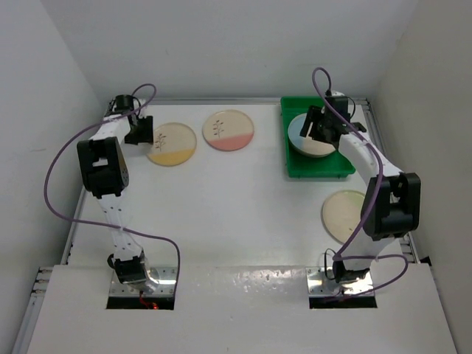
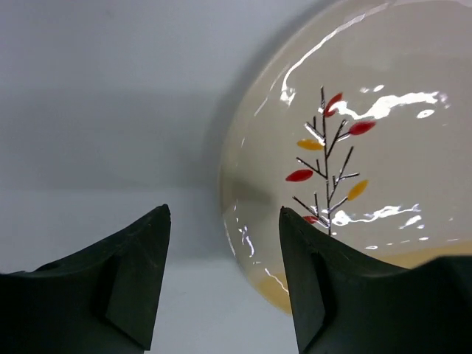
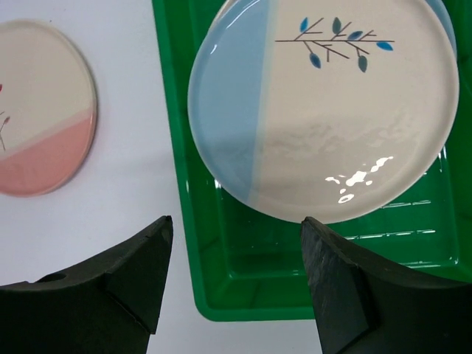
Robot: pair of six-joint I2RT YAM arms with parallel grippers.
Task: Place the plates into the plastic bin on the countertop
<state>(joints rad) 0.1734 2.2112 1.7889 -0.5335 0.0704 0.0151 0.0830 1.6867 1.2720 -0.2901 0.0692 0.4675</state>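
The green plastic bin (image 1: 318, 174) stands at the back right of the white countertop (image 1: 243, 199). A blue-segment plate (image 3: 324, 110) lies on top in the bin (image 3: 221, 251), with another plate's rim showing under it. My right gripper (image 1: 316, 125) hovers open and empty over the bin's left part (image 3: 236, 221). A yellow-segment plate (image 1: 172, 143) and a pink-segment plate (image 1: 228, 130) lie at the back. My left gripper (image 1: 141, 133) is open at the yellow plate's left rim (image 2: 225, 214); the rim (image 2: 251, 221) lies between the fingers. A further plate (image 1: 343, 214) lies at the right.
White walls close in the back and both sides. The right arm's link covers part of the plate at the right. The pink plate (image 3: 40, 125) lies just left of the bin.
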